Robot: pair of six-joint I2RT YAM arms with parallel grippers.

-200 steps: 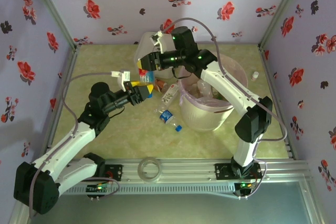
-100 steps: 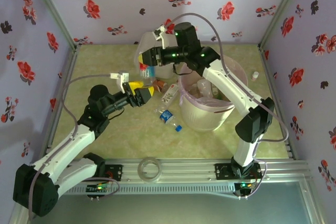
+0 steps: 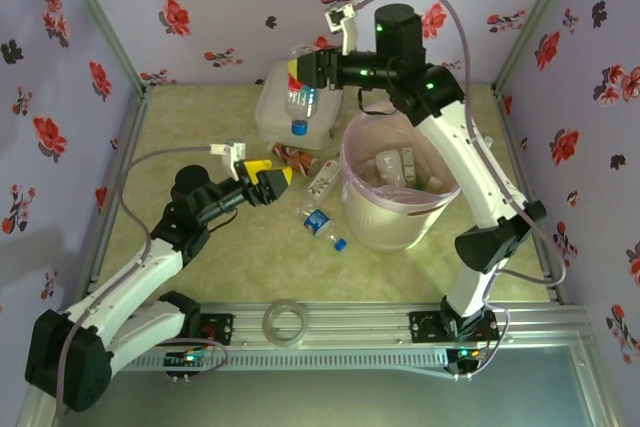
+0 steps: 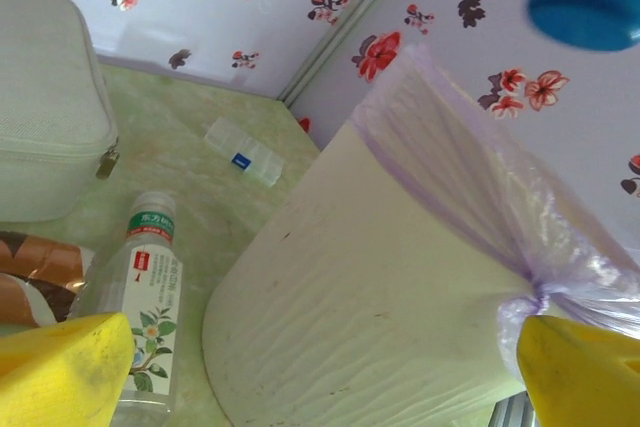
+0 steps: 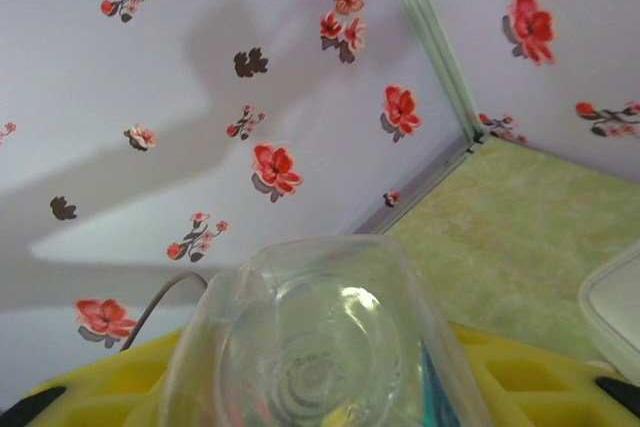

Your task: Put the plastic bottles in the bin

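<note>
Left jaws: sprung wide open, empty. Right jaws: closed on blue-capped bottle (image 3: 297, 104), raised higher above white box (image 3: 268, 119); not yet over bin (image 3: 385, 229), drop pending.

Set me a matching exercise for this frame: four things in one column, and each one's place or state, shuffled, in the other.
Things:
1. right gripper
2. left gripper
3. bin
4. tape ring

Places or states:
a. lies flat on the near metal rail
b. open, holding nothing
c. lined with a pink bag, several bottles inside
d. shut on a blue-capped bottle, held up in the air, cap down

Pairs: 1-d, 2-b, 3-c, 4-a
</note>
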